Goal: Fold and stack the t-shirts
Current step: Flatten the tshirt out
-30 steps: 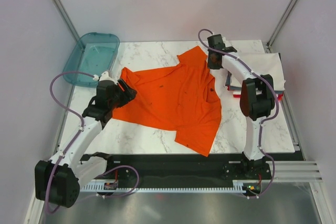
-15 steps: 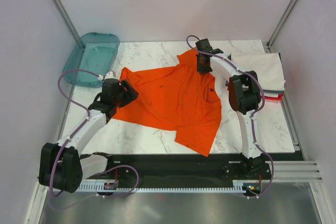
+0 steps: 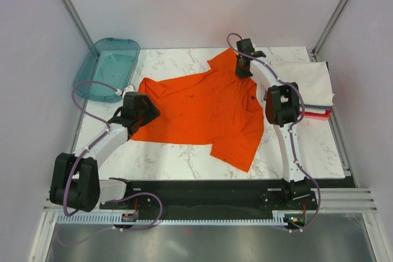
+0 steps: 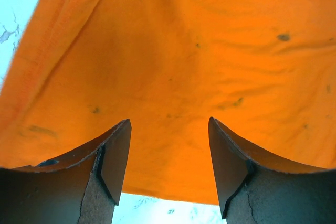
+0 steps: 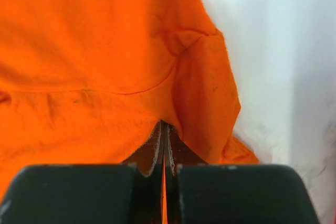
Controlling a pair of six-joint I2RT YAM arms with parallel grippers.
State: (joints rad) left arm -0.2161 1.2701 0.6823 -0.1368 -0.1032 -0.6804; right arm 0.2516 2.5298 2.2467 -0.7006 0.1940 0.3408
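Right pincer (image 3: 243,72) (image 5: 164,129): closed, fingers pressed flat together with a thin sliver of orange cloth nipped between them. It grips the far right corner of the orange t-shirt, where the fabric bunches into folds at the tips.
Left pincer (image 3: 151,111) (image 4: 169,124): open, both fingers spread well apart, holding nothing. It sits low at the shirt's left end, and the wrist view shows orange cloth filling the gap between the two tips.
Orange t-shirt (image 3: 202,108) (image 4: 184,51) (image 5: 79,51): lies spread and unfolded across the middle of the table, mostly flat with soft wrinkles. One corner reaches toward the near edge on the right and another points up to the far side under the right pincer. Small dark specks dot the cloth.
Shirt hem: in the left wrist view the near edge runs just past the fingertips, with marble showing below it.
White t-shirt (image 3: 310,81): folded flat, on top of a stack at the right side of the table, just beside the right arm.
Red t-shirt (image 3: 318,114): only a thin edge shows under the white one, at the stack's near side.
Table (image 3: 178,151) (image 5: 273,51): white marble pattern, bearing the shirts.
Teal tray (image 3: 86,77): translucent plastic, at the far left corner, apart from the orange shirt.
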